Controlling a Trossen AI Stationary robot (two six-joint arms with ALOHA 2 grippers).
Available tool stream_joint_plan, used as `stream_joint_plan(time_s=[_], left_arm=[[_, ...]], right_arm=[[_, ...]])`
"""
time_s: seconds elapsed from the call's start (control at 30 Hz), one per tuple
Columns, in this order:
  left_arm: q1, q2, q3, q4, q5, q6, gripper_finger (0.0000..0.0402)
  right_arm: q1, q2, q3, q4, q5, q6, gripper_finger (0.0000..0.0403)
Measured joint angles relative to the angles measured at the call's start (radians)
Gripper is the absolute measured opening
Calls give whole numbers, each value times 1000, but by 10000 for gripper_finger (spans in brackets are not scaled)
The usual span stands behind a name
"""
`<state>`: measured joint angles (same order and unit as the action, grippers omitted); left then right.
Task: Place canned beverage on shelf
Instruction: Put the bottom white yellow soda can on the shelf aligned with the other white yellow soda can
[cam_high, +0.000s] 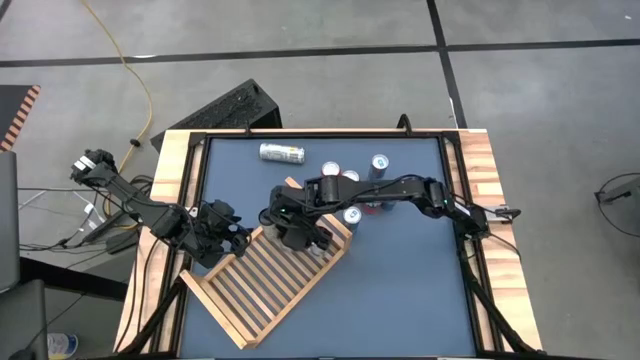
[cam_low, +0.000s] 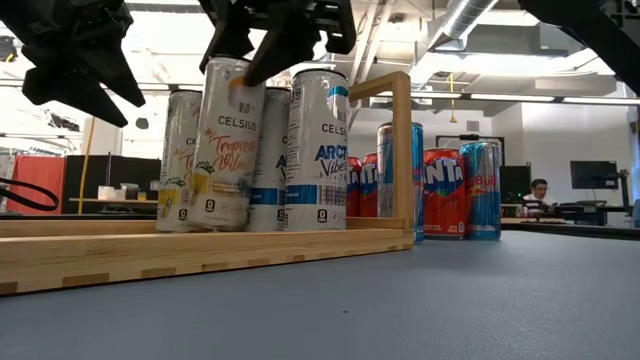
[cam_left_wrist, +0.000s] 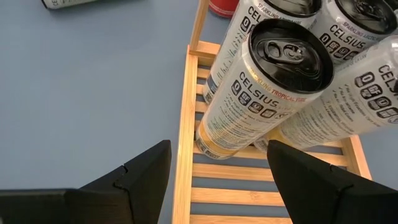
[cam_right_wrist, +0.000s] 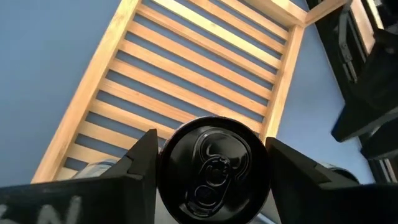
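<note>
Step in hand: setting can (cam_right_wrist: 214, 168) on shelf (cam_high: 268, 285). Can tilted among other cans (cam_low: 318, 145) at shelf's far end. Right gripper (cam_right_wrist: 211, 165) fingers flank can top; grip or release unclear. Left gripper (cam_left_wrist: 214, 171) apart, empty, beside shelf. Next: let go, lift straight up.

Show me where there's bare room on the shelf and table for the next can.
Free: the shelf slats toward the near corner, beside the left hand; the blue table between shelf and right edge. Crowded: the shelf's far end, where the right hand sits over standing cans, and the red and blue cans behind.
</note>
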<state>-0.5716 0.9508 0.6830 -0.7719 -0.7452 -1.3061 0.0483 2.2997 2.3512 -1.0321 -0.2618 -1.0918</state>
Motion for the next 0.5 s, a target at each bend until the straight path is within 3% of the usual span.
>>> stream_joint_plan(time_s=[0.2,0.5], left_arm=[[0,0,0,0,0,-7,253],[0,0,0,4,-3,-8,253]], right_arm=[[-1,0,0,45,7,69,248],[0,-5,0,39,15,72,250]])
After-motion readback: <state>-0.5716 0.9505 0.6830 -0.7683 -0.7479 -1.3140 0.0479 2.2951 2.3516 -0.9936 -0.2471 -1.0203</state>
